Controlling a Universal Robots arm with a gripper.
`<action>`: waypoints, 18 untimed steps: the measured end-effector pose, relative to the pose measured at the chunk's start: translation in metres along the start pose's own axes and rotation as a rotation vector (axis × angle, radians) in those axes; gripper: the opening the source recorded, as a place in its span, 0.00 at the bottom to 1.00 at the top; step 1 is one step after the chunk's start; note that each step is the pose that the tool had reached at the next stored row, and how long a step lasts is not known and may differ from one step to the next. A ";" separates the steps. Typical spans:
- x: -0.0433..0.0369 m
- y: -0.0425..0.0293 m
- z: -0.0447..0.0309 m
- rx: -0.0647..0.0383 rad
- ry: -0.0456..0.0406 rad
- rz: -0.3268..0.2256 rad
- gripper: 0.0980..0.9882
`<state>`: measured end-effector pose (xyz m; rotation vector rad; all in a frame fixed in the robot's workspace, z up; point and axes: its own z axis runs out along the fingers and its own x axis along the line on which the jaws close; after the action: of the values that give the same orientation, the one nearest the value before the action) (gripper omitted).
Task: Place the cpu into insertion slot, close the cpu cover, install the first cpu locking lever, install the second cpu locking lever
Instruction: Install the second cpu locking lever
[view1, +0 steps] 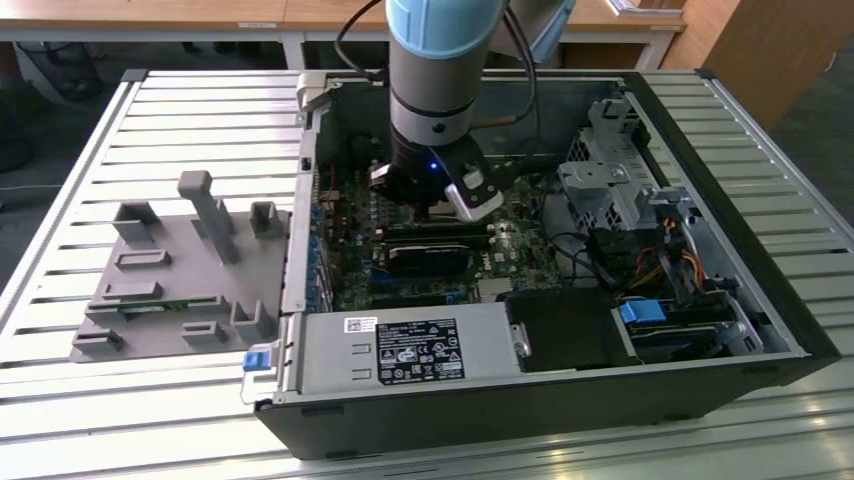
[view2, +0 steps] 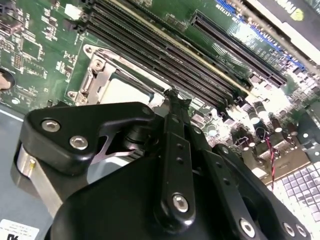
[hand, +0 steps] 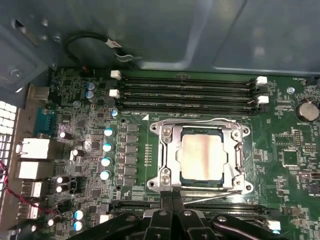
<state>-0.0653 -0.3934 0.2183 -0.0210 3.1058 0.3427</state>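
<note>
In the first wrist view the cpu (hand: 202, 156), a dull silver square, lies in the insertion slot (hand: 200, 183) on the green board. The cpu cover (hand: 167, 150), a silver frame, lies flat around it. One thin wire lever (hand: 200, 120) runs along the cover's far edge. Another lever (hand: 215, 196) slants free along the near edge, right beside my fingertips. My gripper (hand: 172, 200) is shut, its tips at that near edge of the socket. The second wrist view shows the gripper (view2: 172, 95) from behind, above the cpu (view2: 125, 90) and cover (view2: 97, 75). In the exterior view the gripper (view1: 430, 212) reaches down into the open case.
Long black memory slots (hand: 185, 92) flank the socket on both sides. Blue-topped capacitors (hand: 106, 152) and rear ports (hand: 35, 150) stand beside it. The case holds a power supply (view1: 400, 350) and a drive cage (view1: 614, 190). A grey fixture (view1: 174, 270) sits on the slatted table.
</note>
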 end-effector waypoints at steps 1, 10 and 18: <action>0.0002 -0.0004 0.0014 -0.002 0.0000 0.000 0.01; 0.0035 -0.0094 0.0076 -0.022 -0.0003 0.001 0.01; 0.0098 -0.0122 0.0105 -0.062 -0.0012 0.001 0.01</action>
<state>-0.0747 -0.4031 0.2053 -0.0198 3.0932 0.4383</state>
